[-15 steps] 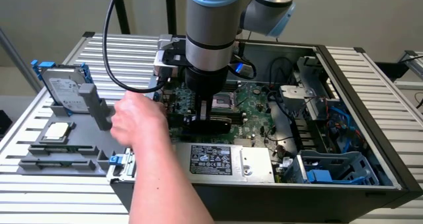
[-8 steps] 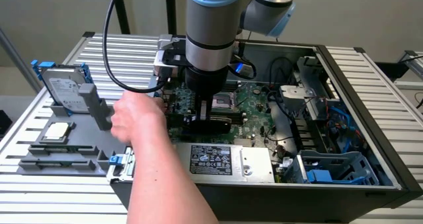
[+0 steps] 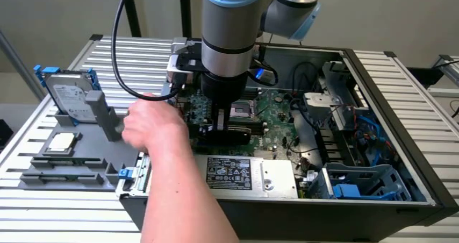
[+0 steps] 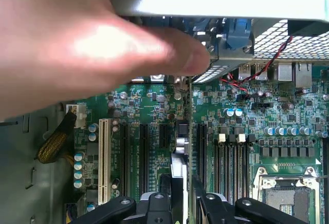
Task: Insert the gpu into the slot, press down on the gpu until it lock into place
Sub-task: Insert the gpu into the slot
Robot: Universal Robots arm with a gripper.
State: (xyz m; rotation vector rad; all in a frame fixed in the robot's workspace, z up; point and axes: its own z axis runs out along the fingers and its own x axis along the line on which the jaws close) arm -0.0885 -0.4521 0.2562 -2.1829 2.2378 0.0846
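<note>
Scene: A Universal Robots arm reaches down into an open computer case while a person's hand works alongside it above the motherboard.
Card: The gpu is a low black slab, seen in the exterior view as a dark block directly under the arm. In the wrist view it is edge-on, a narrow strip with a thin green board line along one side.
Card position: It stands upright on its long edge over the motherboard, among the dark expansion sockets and between the white PCI socket and the memory sockets.
Seating: How deep its lower edge sits in the motherboard cannot be told.
Claw: The gripper clasps the gpu from above, one black finger on each face of the card.
Hand: It hovers over the motherboard's rear-port edge, a fingertip near the case's metal back wall.
Surroundings: The silver labelled power supply lies just beside the motherboard. A hard drive stands well apart from the motherboard, outside the case.
</note>
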